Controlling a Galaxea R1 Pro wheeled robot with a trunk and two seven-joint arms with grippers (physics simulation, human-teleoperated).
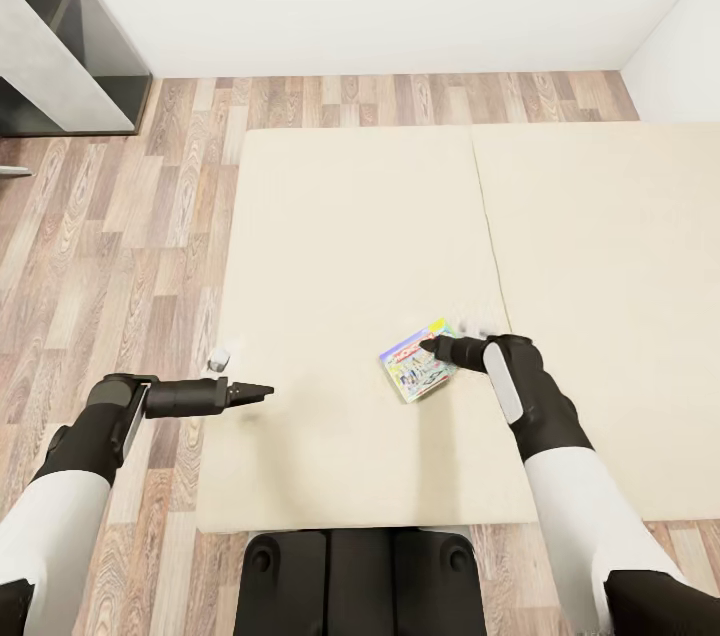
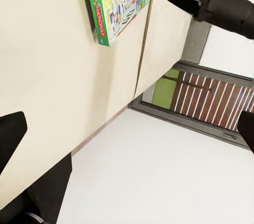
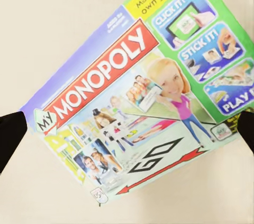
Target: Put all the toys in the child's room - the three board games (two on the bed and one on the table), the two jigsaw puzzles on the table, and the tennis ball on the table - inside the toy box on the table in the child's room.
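Lies flat on the bed (image 1: 350, 246), the Monopoly board game (image 3: 140, 94), directly beneath the right gripper (image 1: 428, 346), fingers spread wide. Best lowered squarely, straddling both edges before closing; left gripper (image 1: 262, 392) off aside, state unclear.

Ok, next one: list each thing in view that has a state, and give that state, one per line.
Board game: lying flat on the bed, lid closed, printed face up, not lifted.
Right gripper: open, over the board game, fingers on either side of the box in its wrist view.
Left gripper: empty, held over the bed's edge, away from the box.
Bed: plain beige cover.
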